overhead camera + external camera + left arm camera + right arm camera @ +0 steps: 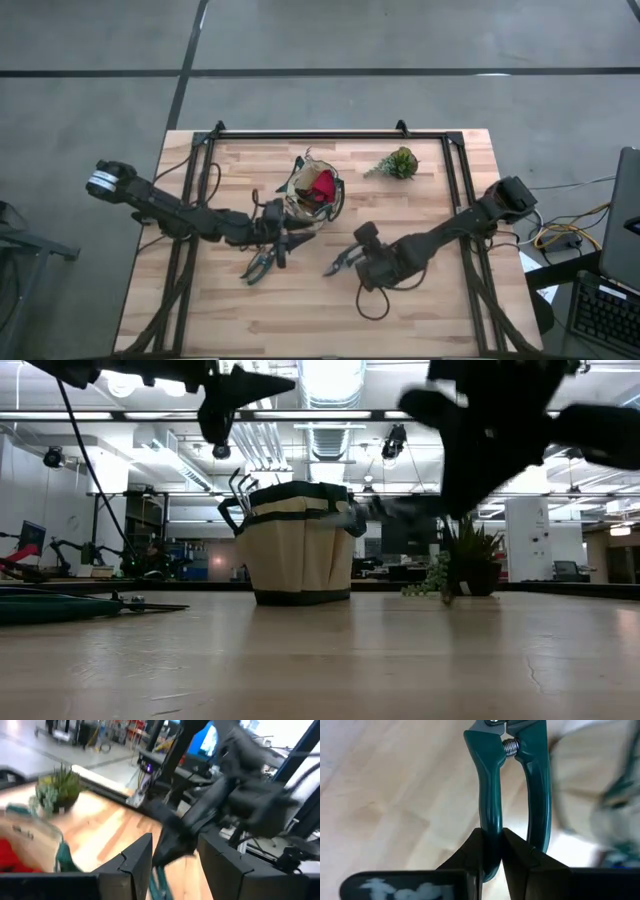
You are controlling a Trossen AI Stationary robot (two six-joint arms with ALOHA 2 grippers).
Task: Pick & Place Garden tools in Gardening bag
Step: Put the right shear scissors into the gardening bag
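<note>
Pruning shears (pixel 512 785) with teal-green handles and a small coiled metal spring at the pivot sit in the right gripper (pixel 490 852), whose jaws are clamped on one of the two handles while the other handle stands free beside it. From above, this gripper (pixel 352 257) is over the middle of the wooden tabletop (pixel 440 310), to the right of the gardening bag (pixel 312 195) and nearer the near edge, with the tool pointing left toward the left gripper. The bag is a round beige fabric tote with dark green trim, standing upright, and a red piece (pixel 322 186) shows inside it. A second pair of shears (pixel 258 266) lies on the tabletop near the left gripper (pixel 280 238), whose jaws stand apart beside the bag. A small green plant (pixel 398 163) sits toward the far edge.
</note>
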